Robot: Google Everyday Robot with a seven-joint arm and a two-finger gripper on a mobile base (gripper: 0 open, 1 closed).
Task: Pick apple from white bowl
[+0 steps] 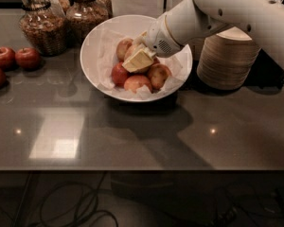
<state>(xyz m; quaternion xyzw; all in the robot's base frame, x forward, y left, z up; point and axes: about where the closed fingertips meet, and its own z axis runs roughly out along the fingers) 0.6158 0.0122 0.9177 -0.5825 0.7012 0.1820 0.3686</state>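
The white bowl (97,51), lined with crinkled white paper, stands at the back middle of the dark table. Several apples lie in it. A pale yellow-tan apple (130,51) shows only as a sliver under the gripper. Around it lie a tan apple (123,47) at the back, a red one (119,74), a pinkish one (137,82) and a brownish one (159,75). My gripper (138,59) reaches in from the upper right, low inside the bowl and right on top of the pale apple.
Three dark red apples (15,58) lie on the table at the left. Two glass jars (41,28) of dry food stand behind the bowl's left side. A stack of beige paper bowls (229,58) stands close to the right of the bowl, under my arm.
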